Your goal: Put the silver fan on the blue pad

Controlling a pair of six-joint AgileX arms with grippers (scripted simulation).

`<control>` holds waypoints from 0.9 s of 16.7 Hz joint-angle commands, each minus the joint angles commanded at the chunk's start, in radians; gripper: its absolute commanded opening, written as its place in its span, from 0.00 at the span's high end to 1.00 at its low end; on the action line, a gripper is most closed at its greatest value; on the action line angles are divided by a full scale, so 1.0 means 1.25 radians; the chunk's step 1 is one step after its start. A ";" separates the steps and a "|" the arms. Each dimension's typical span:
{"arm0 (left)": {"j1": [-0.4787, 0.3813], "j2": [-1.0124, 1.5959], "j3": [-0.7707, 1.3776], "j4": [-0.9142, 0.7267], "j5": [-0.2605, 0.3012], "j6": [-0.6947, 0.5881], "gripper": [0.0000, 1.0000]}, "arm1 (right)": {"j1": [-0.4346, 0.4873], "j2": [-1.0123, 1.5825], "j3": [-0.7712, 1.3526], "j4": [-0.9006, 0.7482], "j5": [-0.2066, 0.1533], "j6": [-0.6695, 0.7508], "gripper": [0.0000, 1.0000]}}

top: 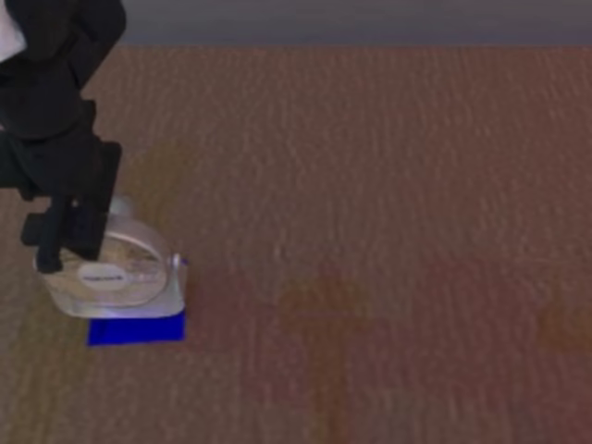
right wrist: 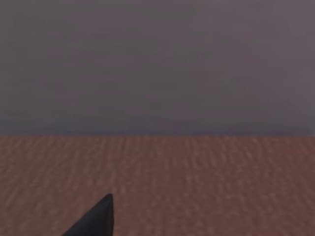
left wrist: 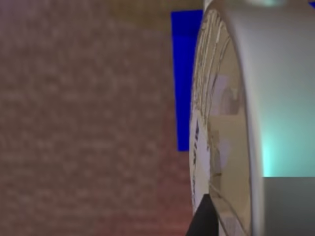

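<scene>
silver metallic desk fan with round ring cage and pale disc face (top: 116,268) sits at the top view's left side, covering most of the flat vivid blue square pad (top: 137,329); only a blue strip shows at the near edge, plus a sliver by the fan's right rim. whether its base rests on the pad or is held just above, cannot tell. left gripper (top: 67,239) comes down on the fan's upper-left rim, black jaws clenched on the silver fan, judging by the wrist view, where the ring fills the frame right at the finger. key relation: fan stands over the pad but a bit toward the far side, so probably a small nudge nearward before release. brown woven surface (top: 388,231) around. right arm parked out of top view; cannot tell its jaws.
</scene>
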 joint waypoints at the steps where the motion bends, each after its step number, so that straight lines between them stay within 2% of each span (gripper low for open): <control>1: 0.000 0.000 0.000 0.000 0.000 0.000 1.00 | 0.000 0.000 0.000 0.000 0.000 0.000 0.00; 3: 0.000 0.000 0.000 0.000 0.000 0.000 1.00 | 0.000 0.000 0.000 0.000 0.000 0.000 0.00; 15: 0.000 0.000 0.000 0.000 0.000 0.000 0.10 | 0.000 0.000 0.000 0.000 0.000 0.000 0.00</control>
